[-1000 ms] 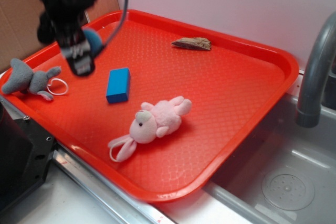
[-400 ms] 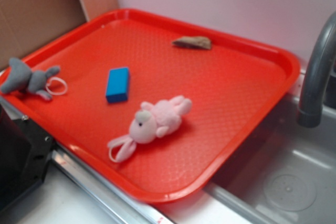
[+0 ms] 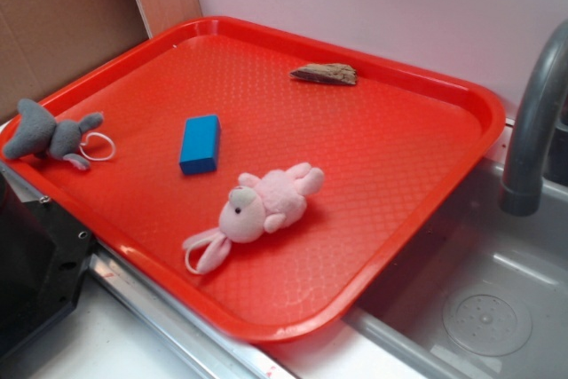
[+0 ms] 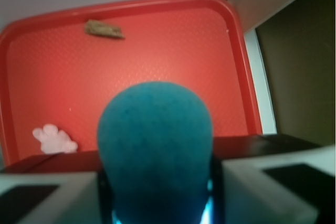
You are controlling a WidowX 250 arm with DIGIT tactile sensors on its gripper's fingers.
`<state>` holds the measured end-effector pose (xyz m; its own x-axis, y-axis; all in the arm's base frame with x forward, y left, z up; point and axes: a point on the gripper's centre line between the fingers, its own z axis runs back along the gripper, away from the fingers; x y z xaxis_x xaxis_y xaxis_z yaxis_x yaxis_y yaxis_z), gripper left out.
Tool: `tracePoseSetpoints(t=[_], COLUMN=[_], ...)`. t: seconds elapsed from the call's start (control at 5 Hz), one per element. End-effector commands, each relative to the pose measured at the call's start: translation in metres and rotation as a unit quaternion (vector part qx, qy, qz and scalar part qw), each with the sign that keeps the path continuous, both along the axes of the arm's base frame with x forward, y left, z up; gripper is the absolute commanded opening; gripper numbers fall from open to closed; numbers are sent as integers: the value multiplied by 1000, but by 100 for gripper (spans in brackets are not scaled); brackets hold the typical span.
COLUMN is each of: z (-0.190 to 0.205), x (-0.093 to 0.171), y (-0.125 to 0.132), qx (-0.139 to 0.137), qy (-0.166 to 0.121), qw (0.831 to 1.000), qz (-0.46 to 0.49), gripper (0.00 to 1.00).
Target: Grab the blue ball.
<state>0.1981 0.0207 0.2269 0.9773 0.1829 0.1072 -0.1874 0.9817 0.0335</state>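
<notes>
In the wrist view the blue ball (image 4: 155, 145) fills the lower middle, teal and blurred, squeezed between my two fingers (image 4: 42, 198). My gripper (image 4: 157, 203) is shut on it and holds it high above the red tray (image 4: 157, 72). The gripper and the ball are out of the exterior view, which shows only the tray (image 3: 417, 148) and what lies on it.
On the tray lie a flat blue block (image 3: 200, 143), a pink plush (image 3: 262, 206), a grey plush (image 3: 53, 135) on the left rim and a brown piece (image 3: 324, 74) at the back. A sink with a grey faucet (image 3: 532, 130) lies to the right. Cardboard stands behind left.
One second ago my gripper was over the tray's back left with the ball between its fingers. It has risen out of the exterior view with the ball.
</notes>
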Motion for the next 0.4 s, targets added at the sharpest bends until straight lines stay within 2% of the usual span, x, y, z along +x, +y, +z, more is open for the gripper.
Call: tracePoseSetpoints(t=[0.0,0.2], z=[-8,-16], x=[9,11], y=[-7,-7], qx=[4,8], qy=[-14,-6], qw=[1000,1000], qz=[-11,-9], gripper=[0,0])
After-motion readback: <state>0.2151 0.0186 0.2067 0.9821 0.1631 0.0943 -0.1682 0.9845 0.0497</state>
